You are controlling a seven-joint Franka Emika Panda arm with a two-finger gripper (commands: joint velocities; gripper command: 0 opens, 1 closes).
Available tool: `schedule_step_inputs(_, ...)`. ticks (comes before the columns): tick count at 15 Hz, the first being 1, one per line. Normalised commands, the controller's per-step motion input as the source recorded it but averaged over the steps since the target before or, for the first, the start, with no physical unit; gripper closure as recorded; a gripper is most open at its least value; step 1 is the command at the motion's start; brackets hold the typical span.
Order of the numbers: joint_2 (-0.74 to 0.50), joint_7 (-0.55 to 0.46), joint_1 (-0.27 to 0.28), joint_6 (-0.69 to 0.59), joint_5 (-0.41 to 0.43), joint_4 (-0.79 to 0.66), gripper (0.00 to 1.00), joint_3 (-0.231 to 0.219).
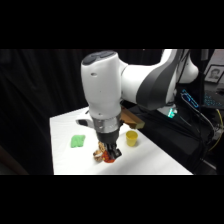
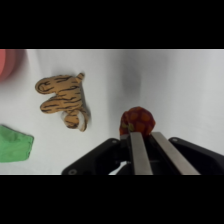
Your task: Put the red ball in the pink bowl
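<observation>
In the wrist view the gripper (image 2: 142, 137) rises from the bottom edge with its two metal fingers (image 2: 138, 152) close together, their tips against the near side of the red ball (image 2: 137, 121). They actually clamp the ball. The ball hangs just right of centre above the white table (image 2: 190, 90). To its left lies a tan, black-striped toy tiger (image 2: 64, 98), apart from it. A green object (image 2: 15, 145) is cut off at the lower left edge, and the pink bowl (image 2: 9, 64) shows only as a sliver in the upper left corner. In the side view the gripper (image 1: 109, 155) is well above the table, hiding most of the ball (image 1: 106, 159); a yellow cup (image 1: 131, 138) stands to the right.
</observation>
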Motion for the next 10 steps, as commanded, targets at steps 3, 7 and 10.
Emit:
schedule_step_inputs(3,-0.21,-0.17,-0.181,-0.13,0.017,-0.04,0.95,0.062)
schedule_step_inputs(7,-0.27,-0.19,-0.175,-0.10,0.053,-0.14,0.95,0.048)
schedule_step_inputs(10,-0.30,-0.19,-0.152,-0.07,0.086,-0.23,0.95,0.040)
